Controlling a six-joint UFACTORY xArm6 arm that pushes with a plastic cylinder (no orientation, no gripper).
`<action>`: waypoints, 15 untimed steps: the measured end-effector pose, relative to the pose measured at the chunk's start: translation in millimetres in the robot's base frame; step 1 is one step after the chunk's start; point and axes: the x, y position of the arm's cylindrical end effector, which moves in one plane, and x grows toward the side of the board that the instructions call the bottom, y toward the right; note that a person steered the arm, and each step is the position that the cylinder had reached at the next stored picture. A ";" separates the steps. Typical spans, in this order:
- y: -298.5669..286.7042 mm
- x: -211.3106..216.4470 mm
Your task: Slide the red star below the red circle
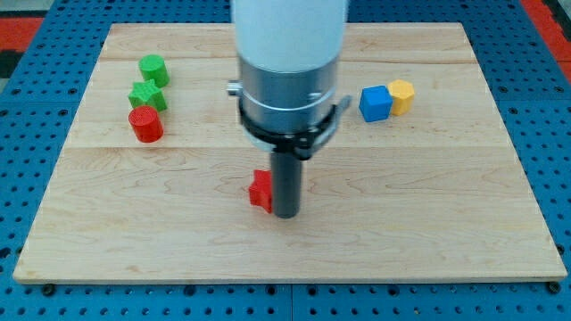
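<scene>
Nearest me is the front edge of the bench (285, 272), bare wood along the view's bottom with no block on it.

Next in is my tip (285, 215), planted on the wood near the middle of the bench. This arm carries no claw, only the dark rod, so there is nothing to clench or release, and nothing is being grasped. The red star (260, 190) sits right against my tip on the view's left side and a shade toward the view's top. They look to be touching, or as good as.

Farther back and well off to the left of my tip stands the red circle (145, 124). Directly behind it is a green star (145, 94), and behind that a green circle (153, 69); the three form a tight column. Off to the right of my tip and equally far back, a blue cube (376, 103) sits pressed against a yellow block (401, 95), whose shape I cannot make out.

What matters for the push is that the star lies between my tip and the goal spot, the open wood just on the near side of the red circle. As I judge it, that spot lies to the left of my tip and only slightly farther back. My tip is already on the correct side of the star, so a mostly leftward shove should carry it there. The risk I see is the star's points letting it spin off the rod.
</scene>
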 end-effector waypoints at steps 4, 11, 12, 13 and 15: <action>16.5 -21.8; -39.8 -57.1; -56.1 -63.7; -87.8 -64.1; -119.7 -66.4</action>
